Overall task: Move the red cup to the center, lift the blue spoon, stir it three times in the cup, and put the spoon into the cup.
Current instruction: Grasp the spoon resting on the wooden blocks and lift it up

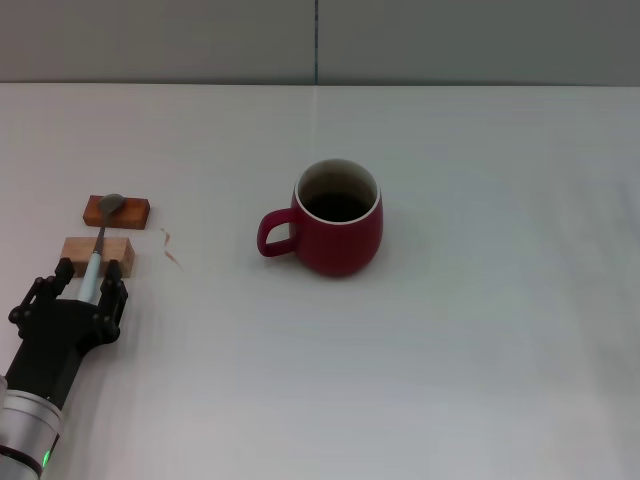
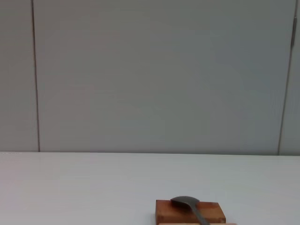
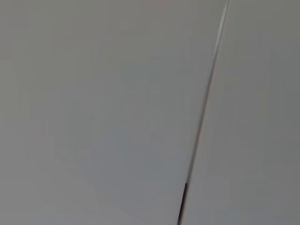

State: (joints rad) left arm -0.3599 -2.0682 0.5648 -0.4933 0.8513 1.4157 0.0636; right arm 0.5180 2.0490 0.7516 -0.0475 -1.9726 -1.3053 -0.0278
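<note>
At the near left of the white table, the left gripper had its fingers spread to either side of the pale handle of the one blue spoon, not visibly clamped on it. The spoon lay across two wooden blocks, its handle over the lighter near block just beyond the fingertips and its grey bowl on the darker far block. Well to the right stood the single red cup, upright near the table's middle, handle toward the spoon; the right gripper was out of sight.
</note>
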